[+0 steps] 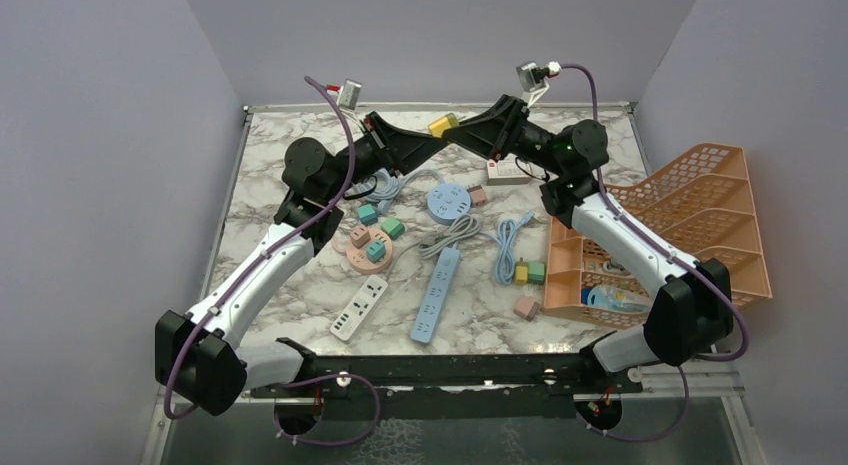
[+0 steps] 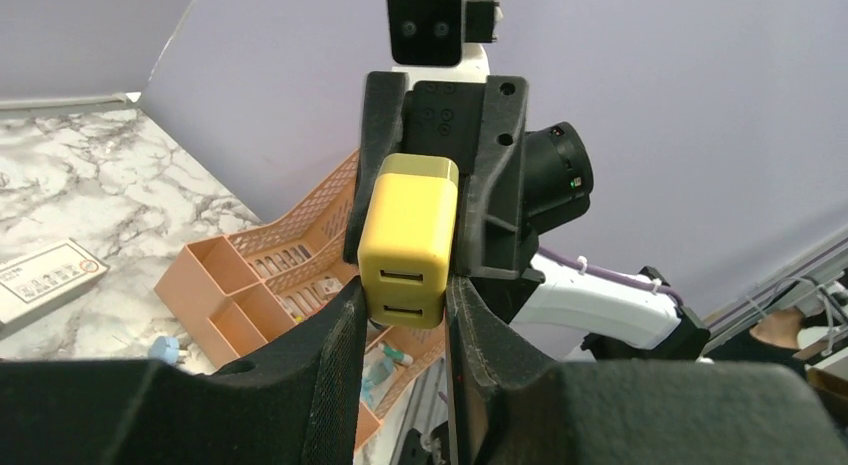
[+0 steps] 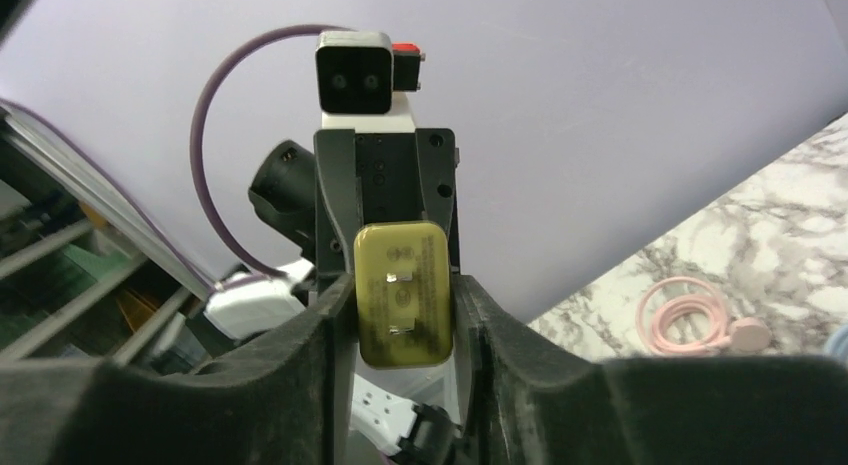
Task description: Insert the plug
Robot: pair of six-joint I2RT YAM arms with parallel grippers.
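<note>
Marbled desk (image 1: pixel 480 310), toward 12 o'clock: yellow boxy plastic plug (image 2: pixel 408 235) clamped by left pincer (image 2: pixel 403 297), right pincer (image 3: pixel 403 293) opening around it.

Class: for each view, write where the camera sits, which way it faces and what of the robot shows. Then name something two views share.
Top external: above and behind the bases, looking down on the marble table; left arm and right arm show.
Left wrist: on the left arm, facing the right arm and orange rack; left tool shows.
Right wrist: on the right arm, facing the left arm and pink cable; right tool shows.
Shared: yellow adapter, clamped by the left tool only.
</note>
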